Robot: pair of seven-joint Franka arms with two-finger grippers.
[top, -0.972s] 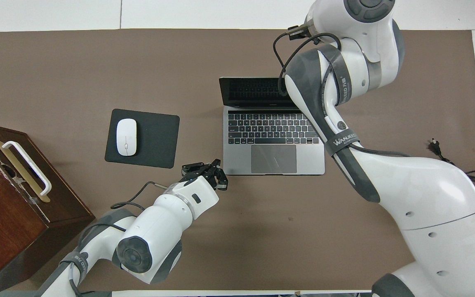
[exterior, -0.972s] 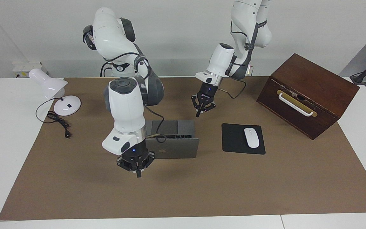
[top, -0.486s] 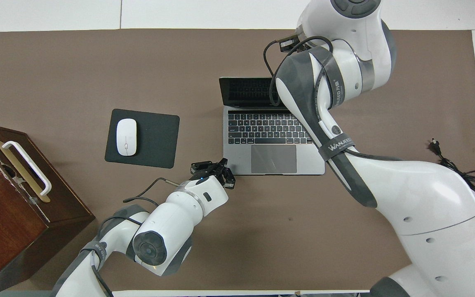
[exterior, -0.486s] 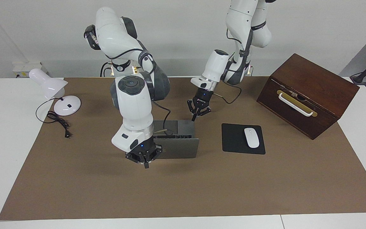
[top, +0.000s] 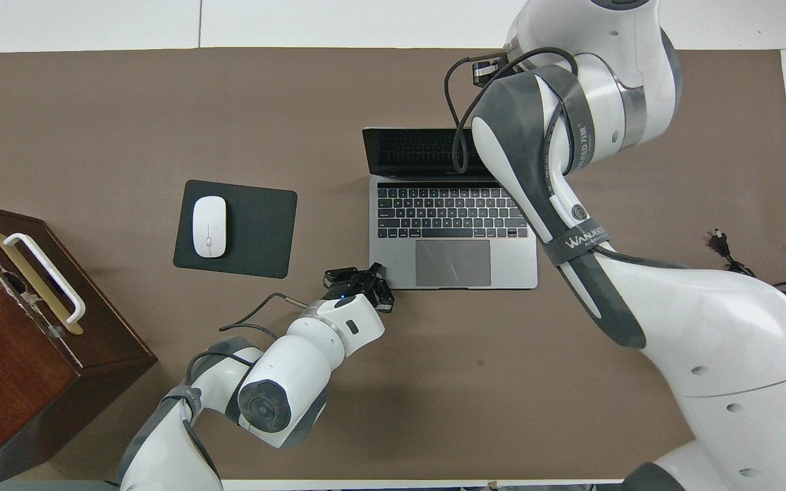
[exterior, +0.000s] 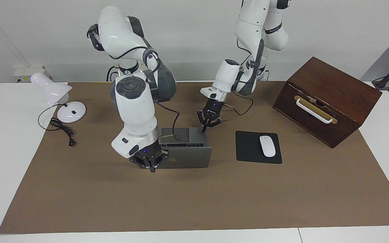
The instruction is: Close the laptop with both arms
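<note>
The silver-grey laptop (exterior: 191, 158) stands open on the brown mat, its lid upright and its keyboard (top: 451, 211) toward the robots. My right gripper (exterior: 152, 167) points down with its fingers together, high against the back of the lid at the corner toward the right arm's end. I cannot tell if it touches the lid. In the overhead view it is hidden under its own arm. My left gripper (exterior: 204, 128) is low at the base's corner nearest the robots, toward the left arm's end, fingers together and holding nothing. It also shows in the overhead view (top: 374, 273).
A black mouse pad (exterior: 248, 148) with a white mouse (exterior: 267, 145) lies beside the laptop toward the left arm's end. A dark wooden box (exterior: 329, 87) with a white handle stands at that end. A white desk lamp (exterior: 56, 91) and its cord (exterior: 62, 130) are at the right arm's end.
My right gripper has come in toward the back of the lid. My left gripper has dropped toward the base's corner. The lid stands as before.
</note>
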